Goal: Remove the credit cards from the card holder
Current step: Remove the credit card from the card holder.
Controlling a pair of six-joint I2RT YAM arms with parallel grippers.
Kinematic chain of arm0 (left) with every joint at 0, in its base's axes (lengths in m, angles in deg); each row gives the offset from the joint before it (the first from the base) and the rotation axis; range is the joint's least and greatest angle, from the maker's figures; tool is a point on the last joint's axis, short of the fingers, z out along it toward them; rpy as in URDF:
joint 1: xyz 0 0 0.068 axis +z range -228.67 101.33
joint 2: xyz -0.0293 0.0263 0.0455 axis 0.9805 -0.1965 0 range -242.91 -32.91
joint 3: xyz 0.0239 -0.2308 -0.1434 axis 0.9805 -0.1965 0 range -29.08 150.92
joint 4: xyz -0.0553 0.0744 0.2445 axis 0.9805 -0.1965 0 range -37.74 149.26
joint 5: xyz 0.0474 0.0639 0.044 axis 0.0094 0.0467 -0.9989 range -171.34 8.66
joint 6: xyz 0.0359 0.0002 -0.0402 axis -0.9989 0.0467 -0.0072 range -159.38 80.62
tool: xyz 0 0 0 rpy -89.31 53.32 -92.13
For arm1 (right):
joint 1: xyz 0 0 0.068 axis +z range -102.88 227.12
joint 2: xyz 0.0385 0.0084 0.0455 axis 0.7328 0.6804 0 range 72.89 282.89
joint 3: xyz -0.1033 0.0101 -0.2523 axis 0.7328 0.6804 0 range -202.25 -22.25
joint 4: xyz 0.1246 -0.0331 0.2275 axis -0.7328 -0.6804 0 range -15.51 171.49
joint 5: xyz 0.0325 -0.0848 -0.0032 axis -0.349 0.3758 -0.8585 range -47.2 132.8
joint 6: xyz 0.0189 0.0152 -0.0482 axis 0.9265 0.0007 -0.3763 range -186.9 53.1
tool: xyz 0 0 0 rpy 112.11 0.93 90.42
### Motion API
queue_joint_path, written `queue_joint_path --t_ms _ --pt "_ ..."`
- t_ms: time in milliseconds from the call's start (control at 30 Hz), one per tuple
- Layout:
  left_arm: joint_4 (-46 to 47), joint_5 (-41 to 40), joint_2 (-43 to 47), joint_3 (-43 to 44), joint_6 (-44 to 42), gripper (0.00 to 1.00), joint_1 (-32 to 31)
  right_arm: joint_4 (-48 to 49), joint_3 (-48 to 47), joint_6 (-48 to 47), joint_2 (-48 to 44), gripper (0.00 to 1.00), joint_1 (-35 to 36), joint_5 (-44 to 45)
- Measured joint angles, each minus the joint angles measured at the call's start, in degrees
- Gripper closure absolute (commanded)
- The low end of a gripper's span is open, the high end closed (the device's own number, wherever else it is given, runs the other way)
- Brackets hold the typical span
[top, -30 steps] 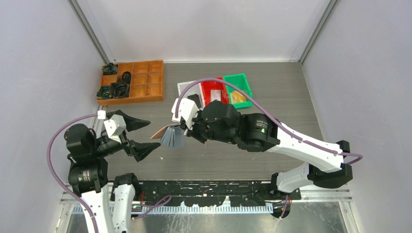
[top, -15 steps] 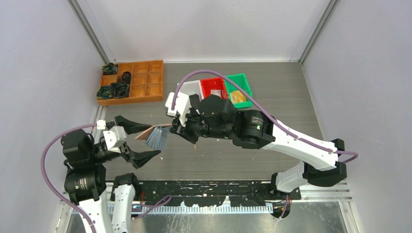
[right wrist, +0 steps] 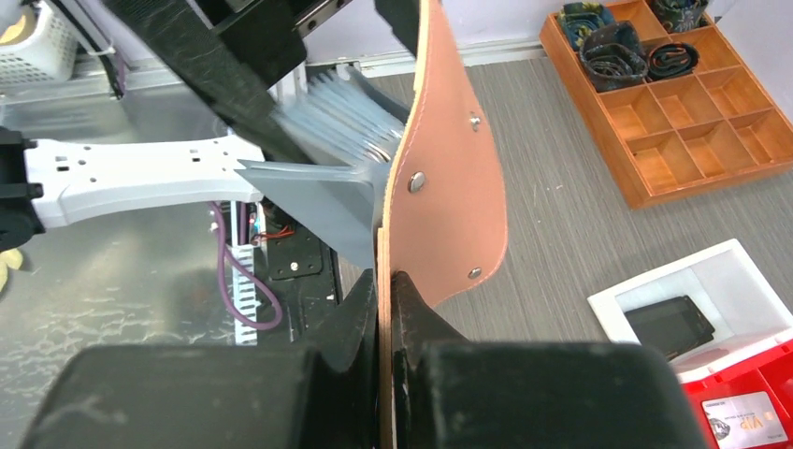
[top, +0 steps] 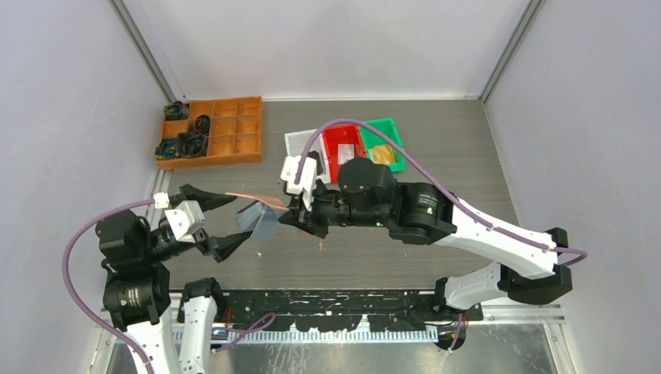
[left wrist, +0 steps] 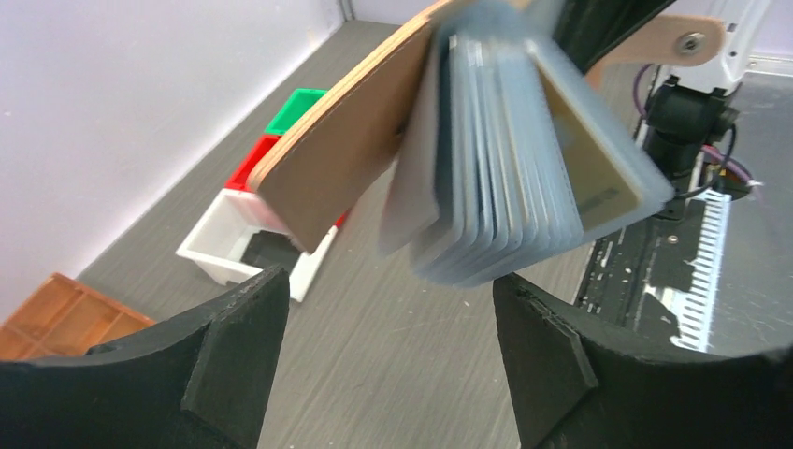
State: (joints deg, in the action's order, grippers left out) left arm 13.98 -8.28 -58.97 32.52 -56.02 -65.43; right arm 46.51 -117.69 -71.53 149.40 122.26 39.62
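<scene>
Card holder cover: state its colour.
The card holder cover is salmon pink; the right wrist view shows it best.

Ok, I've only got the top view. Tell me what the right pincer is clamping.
Observer: The right wrist view shows the right pincer shut on the pink cover flap of the card holder, not the grey pockets.
Operator: Now report the left one.
Observer: In the left wrist view the left pincer stands open, the fanned pockets hanging between its fingers.
Operator: Give me a card to aim at.
Observer: A yellowish card shows in the end pocket of the fan, away from the pink cover.
</scene>
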Motion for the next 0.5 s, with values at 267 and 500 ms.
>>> queue_joint_path --t_ms 267,500 --pt "6.75 -3.04 0.02 0.02 4.52 0.23 0.0 0.2 1.88 -0.15 -2.64 1.0 0.02 -3.39" --pt "16.2 -2.43 0.11 -1.53 17.0 0.17 0.0 0.31 2.01 -0.22 -2.6 1.0 0.07 -5.49"
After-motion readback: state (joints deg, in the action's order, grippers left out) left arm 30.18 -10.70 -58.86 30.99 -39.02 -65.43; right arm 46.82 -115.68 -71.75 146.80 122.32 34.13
